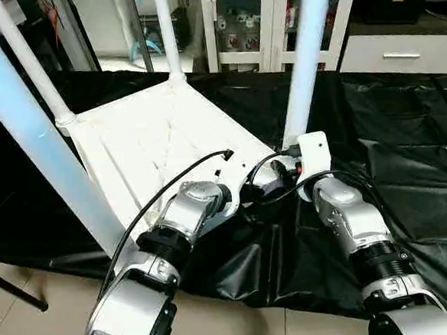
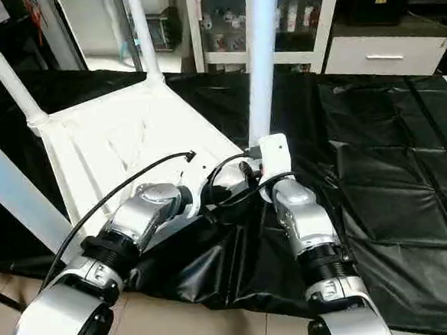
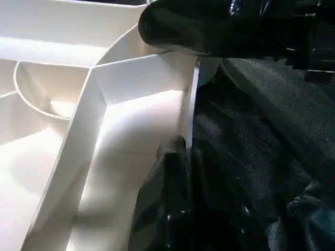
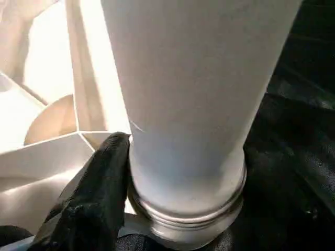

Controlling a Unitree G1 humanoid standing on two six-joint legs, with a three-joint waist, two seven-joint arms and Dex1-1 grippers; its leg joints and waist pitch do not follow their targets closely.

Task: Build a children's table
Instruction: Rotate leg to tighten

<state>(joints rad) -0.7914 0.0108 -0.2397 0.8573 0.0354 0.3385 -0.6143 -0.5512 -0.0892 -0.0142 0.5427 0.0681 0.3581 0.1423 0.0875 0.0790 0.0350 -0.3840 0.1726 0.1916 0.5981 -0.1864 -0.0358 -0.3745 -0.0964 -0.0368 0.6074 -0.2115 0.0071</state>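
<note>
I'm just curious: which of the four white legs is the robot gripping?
The near right leg: the right end effector clasps its base, while the other three stand untouched.

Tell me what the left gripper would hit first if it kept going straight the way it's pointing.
Most likely the tabletop. The left gripper sits shut at the tabletop's outer edge wall, pointing along it toward the corner where the right gripper holds the leg. Depth is unclear, so the right gripper could come next.
</note>
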